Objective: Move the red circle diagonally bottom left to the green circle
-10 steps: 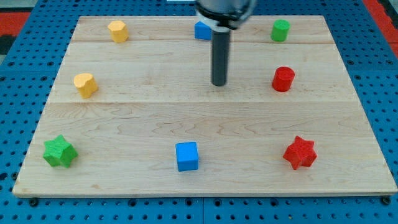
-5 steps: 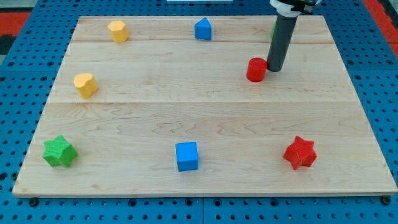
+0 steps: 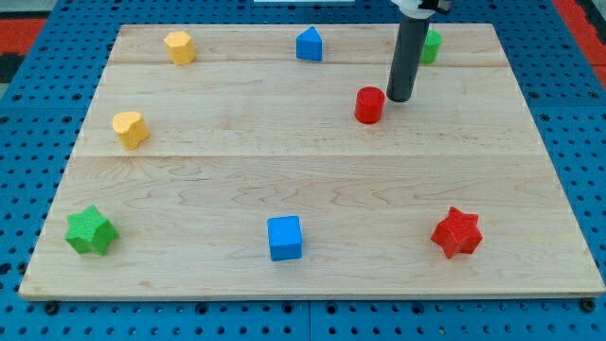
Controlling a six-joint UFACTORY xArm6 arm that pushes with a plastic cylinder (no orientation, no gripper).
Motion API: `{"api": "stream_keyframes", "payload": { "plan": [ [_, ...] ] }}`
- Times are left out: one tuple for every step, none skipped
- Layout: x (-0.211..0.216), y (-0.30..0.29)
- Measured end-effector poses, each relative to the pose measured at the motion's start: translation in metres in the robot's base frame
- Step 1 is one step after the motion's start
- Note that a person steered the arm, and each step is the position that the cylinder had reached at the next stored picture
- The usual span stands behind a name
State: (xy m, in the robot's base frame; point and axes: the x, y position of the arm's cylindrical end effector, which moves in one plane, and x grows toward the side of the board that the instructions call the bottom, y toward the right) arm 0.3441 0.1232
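**At the view's upper right: red circle just beside my tip**

Toward the view's top right, on the pale wooden tabletop (image 3: 284,170): red circle (image 3: 369,105), upright, down and to the left of the green circle (image 3: 431,45) and clearly apart from it. Just to the right of the red circle and a little higher: my tip (image 3: 400,98), down at the tabletop, on the side facing the green circle. Between tip and red circle, barely any gap; cannot tell whether touching. Above the tip, a straight dark rod (image 3: 407,57) running up out of the view's top edge and hiding the left part of the green circle. Right part of the green circle visible close to the tabletop's top right corner.

As for a pincer: not shown anywhere in the view, only the rod, so no open or closed state to tell.

Elsewhere on the tabletop, all well apart from the tip:
- Along the top edge, near the middle: blue block (image 3: 309,44) with a peaked, house-like top.
- Toward the top left: yellow hexagon (image 3: 179,46).
- Lower on the left side: second yellow block (image 3: 130,129), rounded, exact shape hard to make out.
- Near the bottom left corner: green star (image 3: 91,230).
- Near the bottom edge, around the middle: blue cube (image 3: 284,238).
- Toward the bottom right: red star (image 3: 456,232), far below the red circle.

Around the tabletop: blue pegboard (image 3: 587,142) with rows of small holes.
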Motion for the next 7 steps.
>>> {"api": "stream_keyframes", "payload": {
  "plan": [
    [0.000,-0.001],
    [-0.021,-0.010],
    [-0.036,-0.036],
    [-0.034,-0.067],
    [-0.033,-0.068],
    [-0.021,-0.067],
    [-0.013,-0.056]
  ]
}}
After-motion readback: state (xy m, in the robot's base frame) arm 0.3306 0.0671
